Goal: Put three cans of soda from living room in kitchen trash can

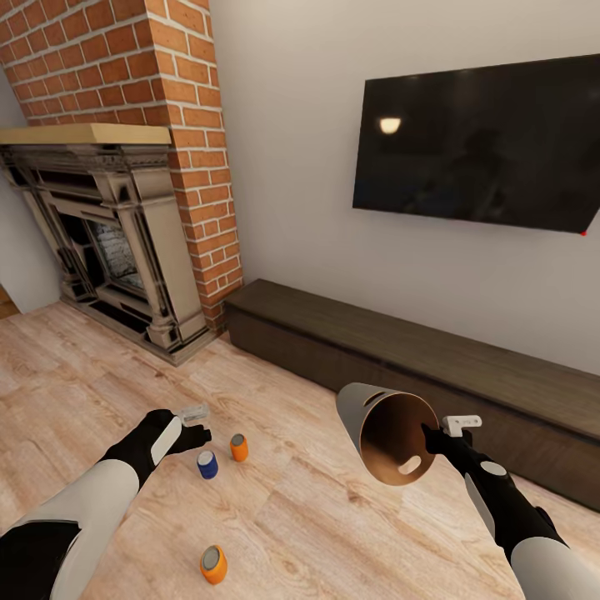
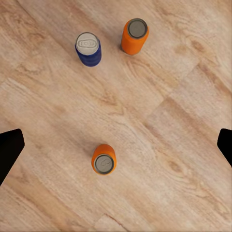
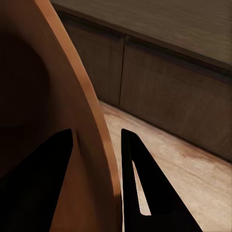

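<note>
Your right gripper (image 1: pixel 431 440) fingers pinch the trash can (image 1: pixel 385 433) rim, mouth tipped for loading; left gripper (image 1: pixel 193 431) fingers spread above the blue can (image 1: pixel 207 464).

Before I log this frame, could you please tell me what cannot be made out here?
- Head view: the left claw is too small and dark to tell its opening.
- Right wrist view: the trash can hides its own inside and base; its wall sits between the claw fingers.
- Head view: cabinet cut by the right edge.
</note>
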`<state>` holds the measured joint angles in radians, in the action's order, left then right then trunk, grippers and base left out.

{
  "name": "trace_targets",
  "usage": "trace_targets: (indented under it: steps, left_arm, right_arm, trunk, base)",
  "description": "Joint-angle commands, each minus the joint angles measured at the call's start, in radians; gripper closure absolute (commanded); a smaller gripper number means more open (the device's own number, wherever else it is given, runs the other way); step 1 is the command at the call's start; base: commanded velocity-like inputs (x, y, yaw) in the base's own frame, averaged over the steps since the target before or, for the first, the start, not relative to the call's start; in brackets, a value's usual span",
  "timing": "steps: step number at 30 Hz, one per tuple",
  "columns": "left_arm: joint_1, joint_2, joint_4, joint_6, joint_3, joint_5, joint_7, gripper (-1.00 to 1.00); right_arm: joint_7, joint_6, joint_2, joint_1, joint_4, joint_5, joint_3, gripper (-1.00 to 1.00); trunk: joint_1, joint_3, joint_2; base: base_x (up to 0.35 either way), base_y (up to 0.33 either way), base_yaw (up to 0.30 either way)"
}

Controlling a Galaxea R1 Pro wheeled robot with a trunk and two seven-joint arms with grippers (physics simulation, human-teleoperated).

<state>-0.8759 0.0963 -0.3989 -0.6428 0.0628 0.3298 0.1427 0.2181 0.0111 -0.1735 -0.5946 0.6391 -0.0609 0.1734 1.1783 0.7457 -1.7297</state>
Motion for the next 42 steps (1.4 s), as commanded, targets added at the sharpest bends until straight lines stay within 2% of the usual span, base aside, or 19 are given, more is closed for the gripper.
trace_targets:
  steps: [1, 24, 30, 36, 42]
  left_arm:
    - [0.000, 0.000, 0.000, 0.000, 0.000, 0.000, 0.000, -1.00]
    - [0.000, -0.001, 0.000, 0.001, -0.001, 0.000, 0.000, -1.00]
    - [0.000, -0.001, 0.000, 0.001, -0.001, 0.000, 0.000, -1.00]
    - [0.000, -0.001, 0.000, 0.002, 0.000, 0.000, 0.001, -1.00]
    - [0.000, -0.001, 0.000, 0.001, -0.001, 0.000, 0.000, -1.00]
  right_arm:
    - [0.006, 0.000, 0.000, -0.001, 0.002, 0.007, 0.002, 1.00]
    - [0.002, -0.003, 0.004, -0.002, 0.004, 0.010, 0.003, 1.00]
    - [0.001, -0.051, 0.005, -0.002, 0.007, 0.008, 0.002, 1.00]
    - [0.000, -0.127, 0.005, -0.002, 0.072, 0.008, 0.003, 1.00]
    - [0.000, -0.151, 0.004, -0.003, 0.104, 0.010, 0.010, 1.00]
  trunk:
    - [0.004, 0.003, -0.007]
    - [0.092, 0.075, -0.168]
    - [0.115, 0.094, -0.210]
    - [0.138, 0.113, -0.252]
    - [0.161, 0.132, -0.294]
  base:
    - [0.000, 0.000, 0.000]
    - [0.000, 0.000, 0.000]
    - [0.000, 0.000, 0.000]
    - [0.000, 0.000, 0.000]
    - [0.000, 0.000, 0.000]
